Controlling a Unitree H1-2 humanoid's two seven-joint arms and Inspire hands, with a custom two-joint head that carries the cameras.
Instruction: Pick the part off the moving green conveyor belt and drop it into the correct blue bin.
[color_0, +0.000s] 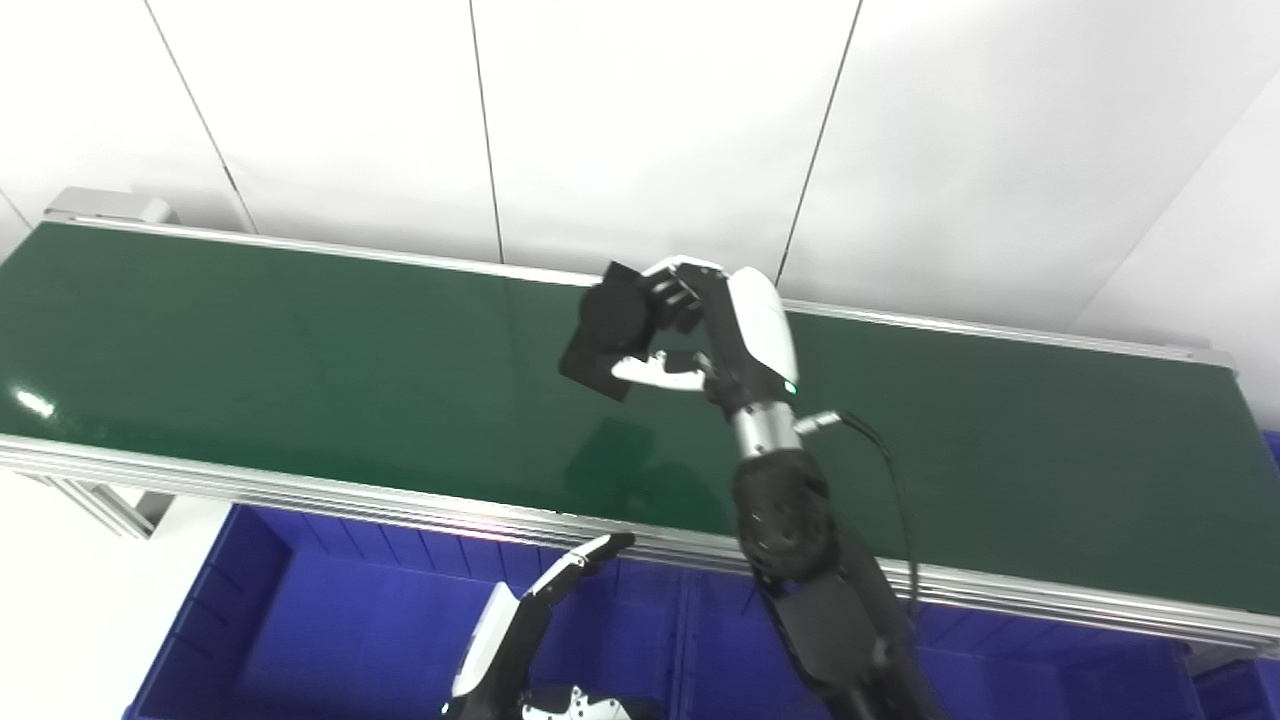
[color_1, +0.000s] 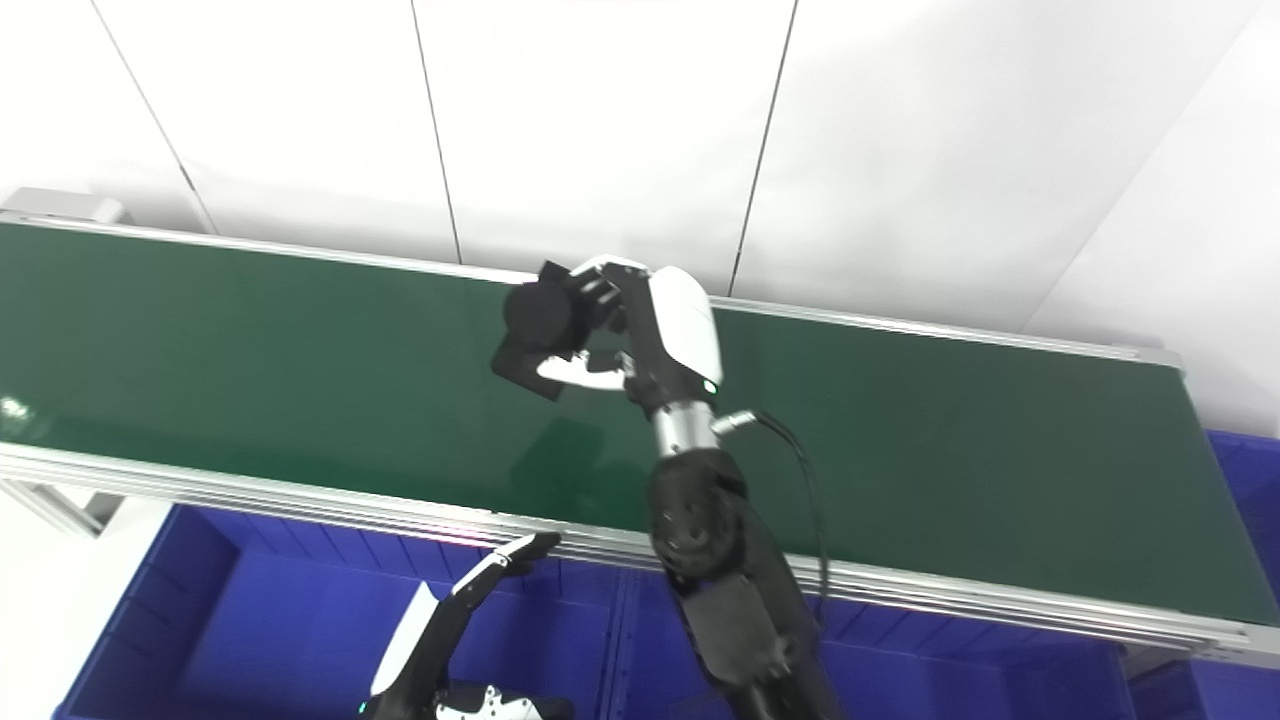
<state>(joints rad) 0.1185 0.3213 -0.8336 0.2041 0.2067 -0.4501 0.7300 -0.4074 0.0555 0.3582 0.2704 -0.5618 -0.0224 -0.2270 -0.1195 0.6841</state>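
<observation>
A black blocky part (color_0: 607, 335) hangs above the green conveyor belt (color_0: 250, 350), held between the fingers and thumb of my right hand (color_0: 715, 335). Its dim reflection shows on the belt below. That arm rises from the bottom edge across the belt's near rail. My left hand (color_0: 525, 640) sits low at the bottom, over the blue bins (color_0: 330, 620), fingers stretched out and apart, holding nothing. The same part (color_1: 540, 330) and right hand (color_1: 650, 335) appear in the right eye view.
The belt runs left to right between aluminium side rails (color_0: 400, 505), with a white panelled wall behind. Blue bins lie below the near rail, split by a divider (color_0: 685, 640); another blue bin edge (color_1: 1245, 470) shows at far right.
</observation>
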